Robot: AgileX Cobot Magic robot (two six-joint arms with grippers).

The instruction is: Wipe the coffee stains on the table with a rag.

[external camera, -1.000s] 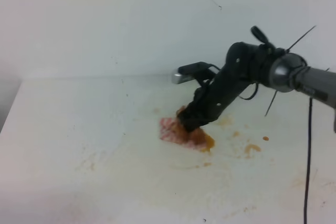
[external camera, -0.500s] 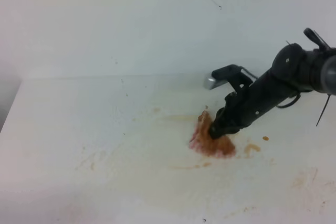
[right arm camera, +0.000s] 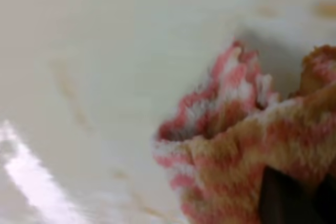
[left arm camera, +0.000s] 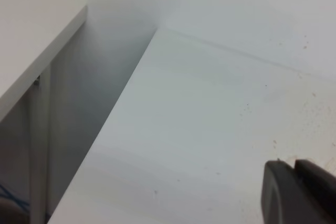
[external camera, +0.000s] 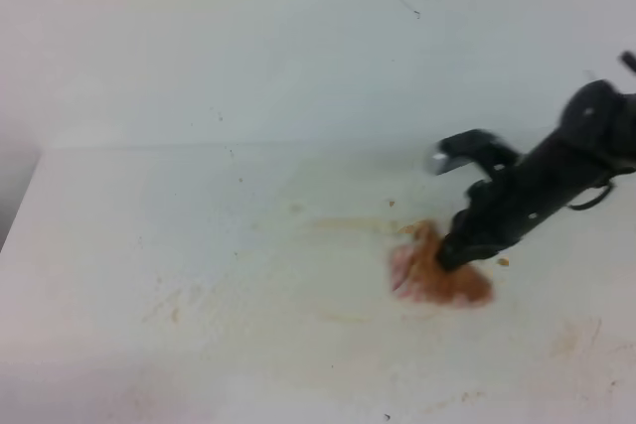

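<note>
At right of centre, the right tool [external camera: 455, 253] clamps the rag [external camera: 434, 273] against the worktop [external camera: 199, 245]. Steady downward pressure should lift the coffee stains [external camera: 348, 224]. The left tool's [left arm camera: 299, 192] state cannot be told.

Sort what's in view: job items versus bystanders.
Job: rag, held down by the right gripper; coffee stains; table.
Bystanders: wall; side shelf; left gripper, idle at the table's left edge.

white table [external camera: 149, 235], stained rag [external camera: 432, 275], faint coffee stains [external camera: 343, 223]
</note>
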